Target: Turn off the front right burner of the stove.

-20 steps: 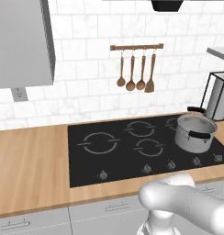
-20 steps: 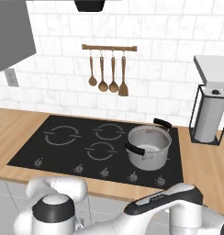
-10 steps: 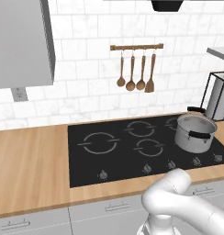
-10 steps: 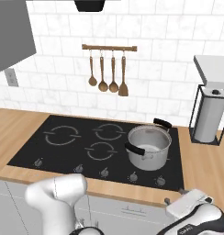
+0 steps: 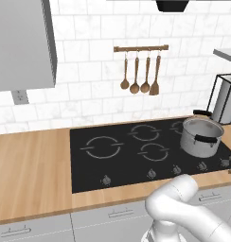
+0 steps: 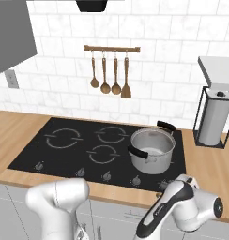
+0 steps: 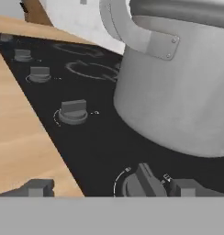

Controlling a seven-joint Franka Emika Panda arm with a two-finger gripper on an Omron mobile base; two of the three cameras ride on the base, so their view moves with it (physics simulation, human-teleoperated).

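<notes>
The stove [image 5: 122,163] [image 6: 50,154] is a flat black glass cooktop set into the wooden counter, with a row of small dark knobs along its front edge. A steel pot [image 5: 200,137] [image 6: 151,147] [image 7: 178,92] stands on its right side. My gripper [image 6: 168,185] [image 7: 111,187] is low at the stove's front right corner, open. In the hand view the rightmost knob [image 7: 140,181] lies between the fingertips, close to the right one, with the pot just behind it. Further knobs [image 7: 72,112] run off to the left.
A rail of wooden utensils [image 5: 141,71] [image 6: 111,70] hangs on the tiled wall. A paper towel holder [image 6: 212,119] [image 5: 225,99] stands right of the stove. A grey wall cabinet [image 5: 22,42] hangs at the upper left. Wooden counter [image 5: 32,165] stretches left of the stove.
The arm has swung to the right, and the hand has come up from below the counter edge to the stove's front right corner. The pot and the cameras have stayed still.
</notes>
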